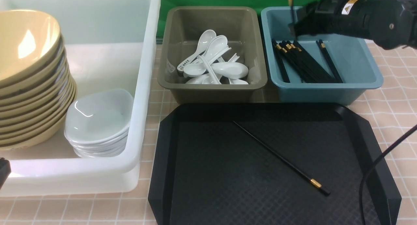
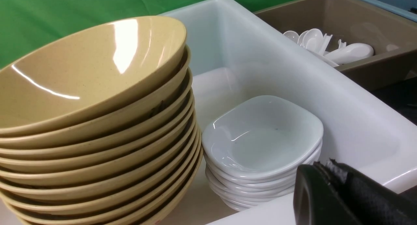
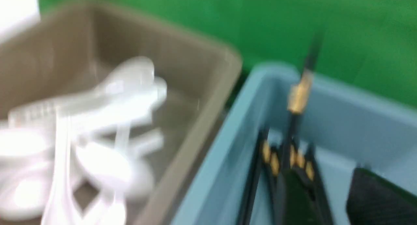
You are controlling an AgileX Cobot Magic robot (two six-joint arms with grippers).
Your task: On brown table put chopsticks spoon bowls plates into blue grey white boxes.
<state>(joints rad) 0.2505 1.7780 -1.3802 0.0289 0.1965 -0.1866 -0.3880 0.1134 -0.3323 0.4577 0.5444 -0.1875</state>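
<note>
Upright chopstick [image 1: 290,13] hangs over the blue box [image 1: 365,72] at the right gripper [image 1: 294,29]; the fingers are opening and have let go. Lone chopstick [image 1: 280,158] lies flat and diagonal on the black tray [image 1: 169,147]: light, stiff, thin, probably slick and prone to roll, so best pinched mid-shaft, across its length. Left gripper [image 2: 325,186] sits by the white box [image 2: 358,120], fingers shut on nothing.
</note>
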